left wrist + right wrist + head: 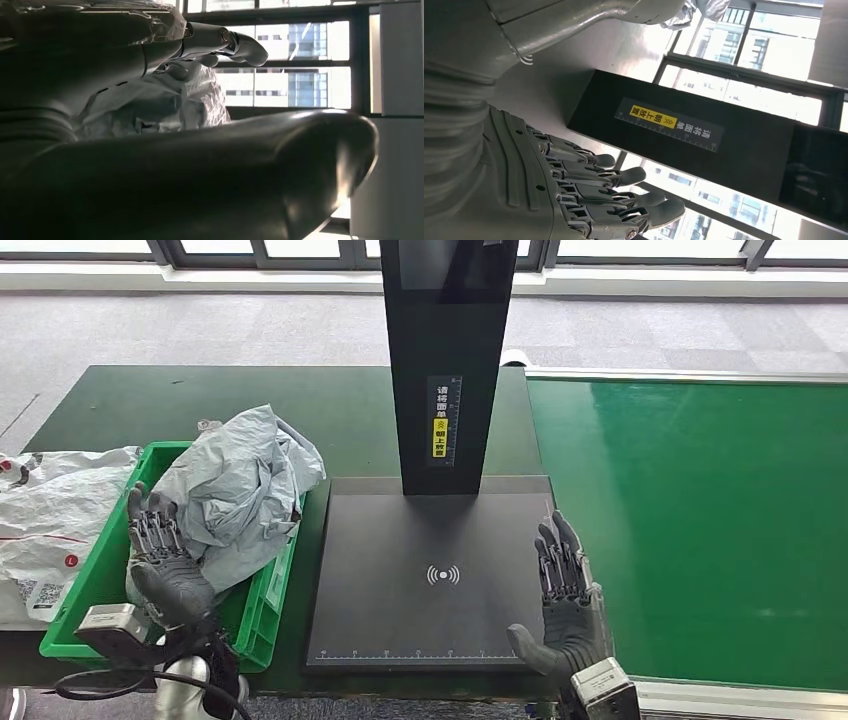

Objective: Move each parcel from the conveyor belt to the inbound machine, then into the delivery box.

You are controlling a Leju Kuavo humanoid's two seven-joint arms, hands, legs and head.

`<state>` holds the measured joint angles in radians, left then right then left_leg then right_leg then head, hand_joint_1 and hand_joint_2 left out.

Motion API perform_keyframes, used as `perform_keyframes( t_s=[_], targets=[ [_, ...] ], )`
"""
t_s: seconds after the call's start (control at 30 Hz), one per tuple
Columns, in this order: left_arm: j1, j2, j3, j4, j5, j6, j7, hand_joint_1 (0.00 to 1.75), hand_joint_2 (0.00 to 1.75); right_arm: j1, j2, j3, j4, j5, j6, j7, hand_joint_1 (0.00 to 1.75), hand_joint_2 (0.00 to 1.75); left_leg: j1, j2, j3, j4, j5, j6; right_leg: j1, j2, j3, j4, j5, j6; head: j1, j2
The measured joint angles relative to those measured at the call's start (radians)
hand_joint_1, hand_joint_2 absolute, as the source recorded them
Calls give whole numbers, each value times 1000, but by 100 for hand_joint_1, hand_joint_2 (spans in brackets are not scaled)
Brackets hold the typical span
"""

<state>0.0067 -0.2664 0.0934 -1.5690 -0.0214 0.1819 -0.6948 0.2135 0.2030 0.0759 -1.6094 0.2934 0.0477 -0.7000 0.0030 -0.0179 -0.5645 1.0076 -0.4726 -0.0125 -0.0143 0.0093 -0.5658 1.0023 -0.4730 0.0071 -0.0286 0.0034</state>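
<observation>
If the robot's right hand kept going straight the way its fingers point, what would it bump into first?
Probably nothing soon. The right hand points forward along the scanner plate's right edge, beside the green conveyor belt. The black post stands off to its left, though depth is unclear.

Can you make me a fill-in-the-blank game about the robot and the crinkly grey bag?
The grey parcel lies in the ____ crate.
The left hand rests beside the ____.
The right hand is open, holding ____.
The black column carries a ____ label.
Missing words: green; parcel; nothing; yellow.
</observation>
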Motion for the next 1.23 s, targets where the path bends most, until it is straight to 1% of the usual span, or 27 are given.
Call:
perform_keyframes(
  t_s=[0.13,0.3,0.4,0.7,0.83,1.0,1.1,1.23],
  targets=[
    [25,-4,-18,-14,32,-87,-2,0,0,-9,-4,0,1,-18,-2,0,0,175,0,0,0,0,0,0,0,0,0,0,0,0,0,0],
    [32,-4,-43,-30,44,-274,-5,0,0,-22,-17,8,1,-31,-16,0,0,175,0,0,0,0,0,0,0,0,0,0,0,0,0,0],
    [31,-4,-63,-42,31,-326,-6,0,0,-23,-21,10,1,-30,-17,0,0,175,0,0,0,0,0,0,0,0,0,0,0,0,0,0],
    [32,-4,-81,-56,19,-347,-6,0,0,-26,-27,10,1,-30,-14,0,0,175,0,0,0,0,0,0,0,0,0,0,0,0,0,0],
    [36,-4,-98,-76,-40,-372,-6,0,0,-27,-30,10,1,-24,0,0,0,175,0,0,-1,0,0,0,0,0,0,0,0,0,0,0],
    [52,3,-150,-138,-72,-354,-6,0,0,-37,-32,11,1,-28,9,0,0,175,0,0,-1,0,0,0,0,0,0,0,0,0,0,0],
    [62,17,-190,-175,-93,-347,-6,0,0,-48,-34,21,0,-41,16,0,0,175,0,0,-1,0,0,0,0,0,0,0,0,0,0,0],
    [64,40,-249,-181,-158,-318,-6,0,0,-56,-38,28,0,-53,25,0,0,175,0,0,-1,0,0,0,0,0,0,0,0,0,0,0]
  ],
)
